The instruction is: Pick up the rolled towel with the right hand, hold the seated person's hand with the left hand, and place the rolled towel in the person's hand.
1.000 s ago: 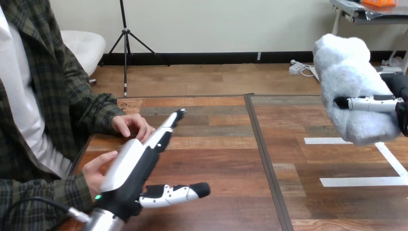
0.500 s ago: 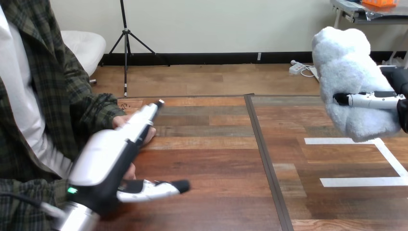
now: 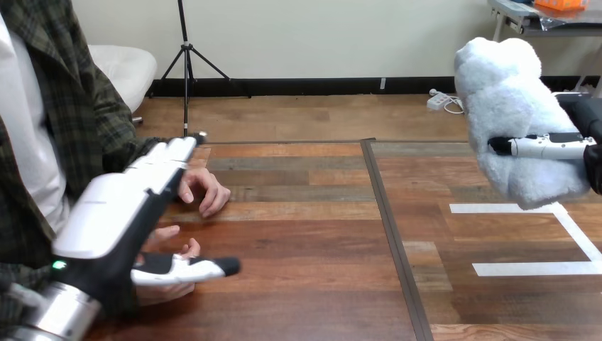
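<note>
My right hand (image 3: 568, 145) is raised at the right edge of the head view, its thumb and fingers curled round the white fluffy rolled towel (image 3: 515, 114), which stands nearly upright above the table. At the lower left my left hand (image 3: 124, 220) is open, fingers straight and thumb spread out to the right. It hovers over the person's near hand (image 3: 167, 288), which lies palm up on the table beneath the thumb. The person's far hand (image 3: 202, 188) rests palm down just beyond my fingertips.
The wooden table (image 3: 319, 234) has a dark seam (image 3: 387, 213) running front to back through its middle. White tape lines (image 3: 529, 268) mark the right half.
My left hand has swung left and back toward the person, now over their near hand. The right hand has lifted the towel slightly higher.
</note>
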